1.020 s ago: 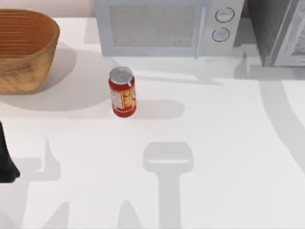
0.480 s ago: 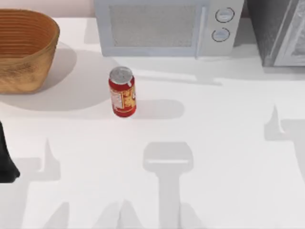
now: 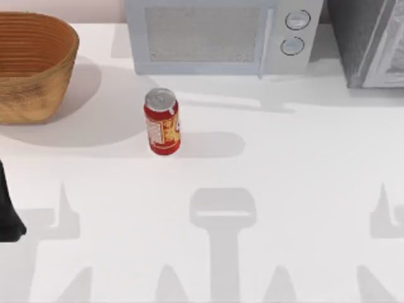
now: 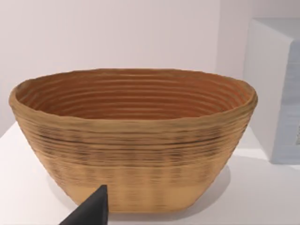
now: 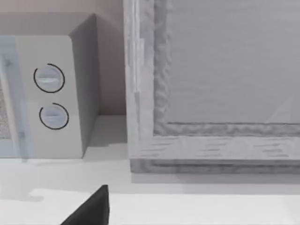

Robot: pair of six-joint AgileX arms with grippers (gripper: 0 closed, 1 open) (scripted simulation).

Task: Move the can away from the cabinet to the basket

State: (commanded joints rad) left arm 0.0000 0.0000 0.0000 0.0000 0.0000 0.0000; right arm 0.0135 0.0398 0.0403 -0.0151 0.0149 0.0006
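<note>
nearest me, at the top view's left edge, a dark piece of my left arm [image 3: 9, 211] sits low over the white table [image 3: 303, 189]; one dark fingertip [image 4: 91, 211] of my left gripper pokes into the left wrist view, and i cannot tell whether those fingers are open or closed. likewise one dark fingertip [image 5: 93, 208] of my right gripper shows in the right wrist view; open or closed, cannot tell. further in, the can [image 3: 162, 121] stands upright on the table, left of centre, silver top up, red body with white-and-yellow label, touching nothing. beyond it and to the left, the basket [image 3: 31, 66] rests at the table's far left corner, orange-brown wicker, thick rim, ribbed inside; the left wrist view looks straight at its wall [image 4: 136, 159]. the can is near the basket but apart from it. along the far edge, the light grey microwave [image 3: 221, 35] with two round knobs stands behind the can. at the far right, the cabinet [image 3: 369, 41], dark grey speckled with a pale framed door, is well apart from the can; the right wrist view faces its door frame [image 5: 211, 145], microwave just beside it.
</note>
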